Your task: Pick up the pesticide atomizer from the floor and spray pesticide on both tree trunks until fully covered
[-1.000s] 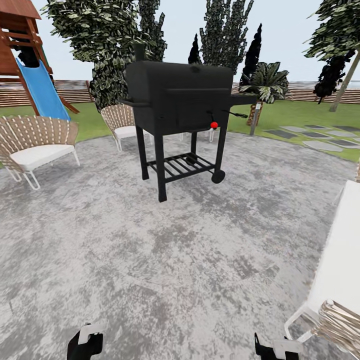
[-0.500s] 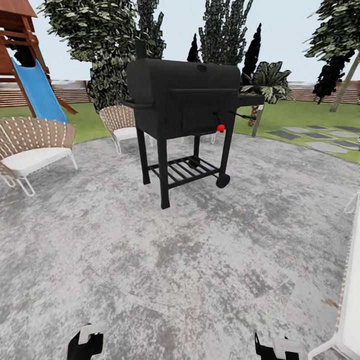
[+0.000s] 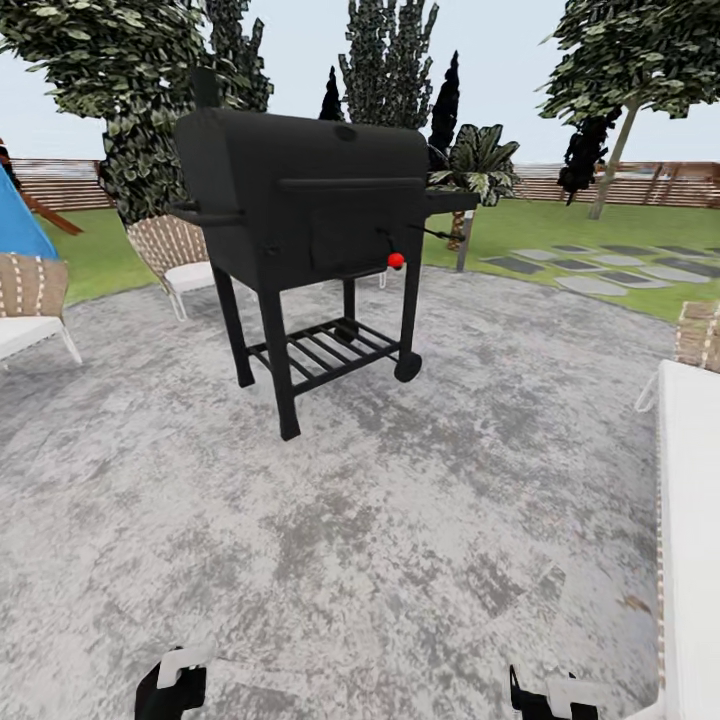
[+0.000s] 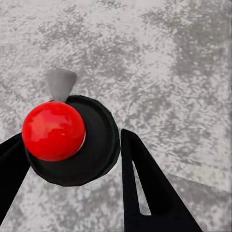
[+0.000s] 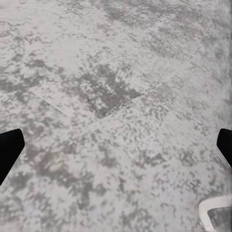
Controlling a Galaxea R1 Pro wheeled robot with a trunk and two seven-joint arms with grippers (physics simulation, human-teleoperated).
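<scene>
One trunk: pale, leaning trunk far ahead-right on the lawn, beyond the paving.
Atomizer: atomizer sits between the left gripper's fingers, apparently clasped; red cap faces the camera.
Right gripper: right gripper spread wide, empty.
Nearer arm: left, already loaded.
Room: grill ahead-left, lounger close right; the gap between looks passable.

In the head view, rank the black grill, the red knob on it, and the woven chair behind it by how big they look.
1. Black grill: largest by far, and nearest the camera.
2. Woven chair: smaller, but it stands farther back and the grill partly hides it, so its true size is unsure.
3. Red knob: smallest.
</scene>
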